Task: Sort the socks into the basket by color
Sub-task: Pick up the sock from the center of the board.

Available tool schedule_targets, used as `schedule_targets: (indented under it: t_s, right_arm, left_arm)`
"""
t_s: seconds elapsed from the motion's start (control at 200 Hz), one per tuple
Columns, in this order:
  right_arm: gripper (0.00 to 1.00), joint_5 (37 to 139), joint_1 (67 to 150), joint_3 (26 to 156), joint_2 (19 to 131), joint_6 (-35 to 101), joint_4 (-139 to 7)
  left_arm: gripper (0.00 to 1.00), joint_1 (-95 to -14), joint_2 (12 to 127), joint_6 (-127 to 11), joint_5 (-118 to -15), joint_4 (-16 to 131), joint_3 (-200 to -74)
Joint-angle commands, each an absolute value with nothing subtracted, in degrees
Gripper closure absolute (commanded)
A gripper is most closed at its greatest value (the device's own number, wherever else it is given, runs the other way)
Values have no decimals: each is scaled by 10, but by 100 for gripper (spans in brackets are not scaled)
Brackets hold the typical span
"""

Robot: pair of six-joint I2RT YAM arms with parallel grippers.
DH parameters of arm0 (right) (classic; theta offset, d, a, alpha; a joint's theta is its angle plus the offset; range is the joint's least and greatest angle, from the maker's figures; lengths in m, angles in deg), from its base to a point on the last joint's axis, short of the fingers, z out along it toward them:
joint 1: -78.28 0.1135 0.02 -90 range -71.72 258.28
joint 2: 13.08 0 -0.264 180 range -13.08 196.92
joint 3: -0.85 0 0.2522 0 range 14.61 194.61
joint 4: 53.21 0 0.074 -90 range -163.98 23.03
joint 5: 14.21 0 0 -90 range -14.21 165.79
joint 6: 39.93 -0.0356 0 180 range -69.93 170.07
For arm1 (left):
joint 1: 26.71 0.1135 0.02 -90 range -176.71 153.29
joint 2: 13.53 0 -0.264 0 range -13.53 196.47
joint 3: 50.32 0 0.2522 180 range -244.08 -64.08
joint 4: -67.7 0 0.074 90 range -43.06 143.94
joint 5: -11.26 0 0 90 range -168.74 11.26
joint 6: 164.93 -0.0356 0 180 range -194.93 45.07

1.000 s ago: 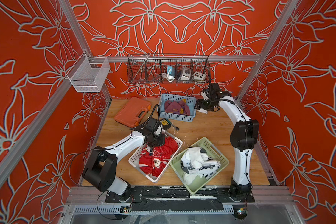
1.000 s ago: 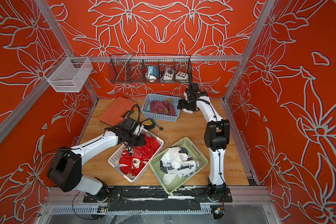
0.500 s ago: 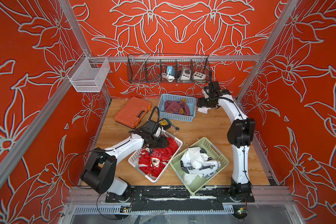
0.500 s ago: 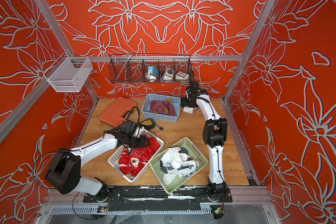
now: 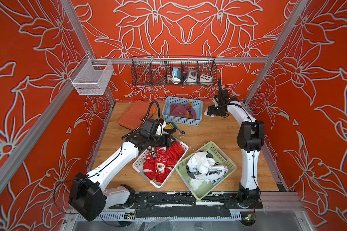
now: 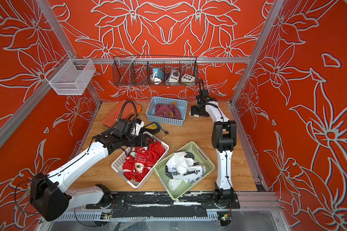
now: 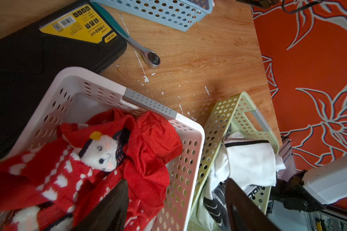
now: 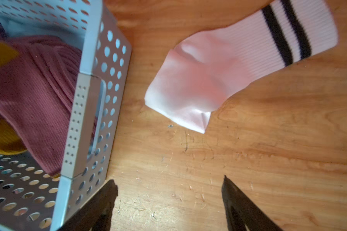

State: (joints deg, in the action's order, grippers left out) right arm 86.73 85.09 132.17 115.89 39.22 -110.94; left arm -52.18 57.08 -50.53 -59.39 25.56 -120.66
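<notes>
Right gripper (image 8: 168,180) wide, empty, short of loose white sock (image 8: 218,70). Next: pinch it, carry to green basket (image 5: 225,154) (left gripper (image 7: 176,180) spread, empty, over red socks (image 7: 148,150)).

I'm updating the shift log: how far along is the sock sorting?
Done: red socks lie in the white basket, white socks in the green basket, purple socks in the blue basket. In hand: nothing. The left gripper is open over the red socks, the right gripper open near a striped white sock on the table. Left: that sock, to the green basket.

The white sock (image 8: 218,70) is ribbed cloth, the blue basket (image 8: 88,46) smooth plastic.
</notes>
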Motion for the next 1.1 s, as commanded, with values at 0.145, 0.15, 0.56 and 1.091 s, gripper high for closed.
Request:
schedule_targets:
  t_s: [0.145,0.15,0.56,1.091]
  right_arm:
    - [15,864,833,1417,1224,425,-1090]
    - [15,864,832,1419,1225,425,-1090]
    - [17,952,796,1525,1343,419,-1067]
    - [41,983,800,1545,1380,369,-1091]
  left_arm:
    - [26,-520,550,-496,-595,222,-1220]
    - [26,-520,550,-495,-595,222,-1220]
    - [26,-520,536,-489,-609,207,-1255]
    - [26,-520,569,-482,-604,216,-1280]
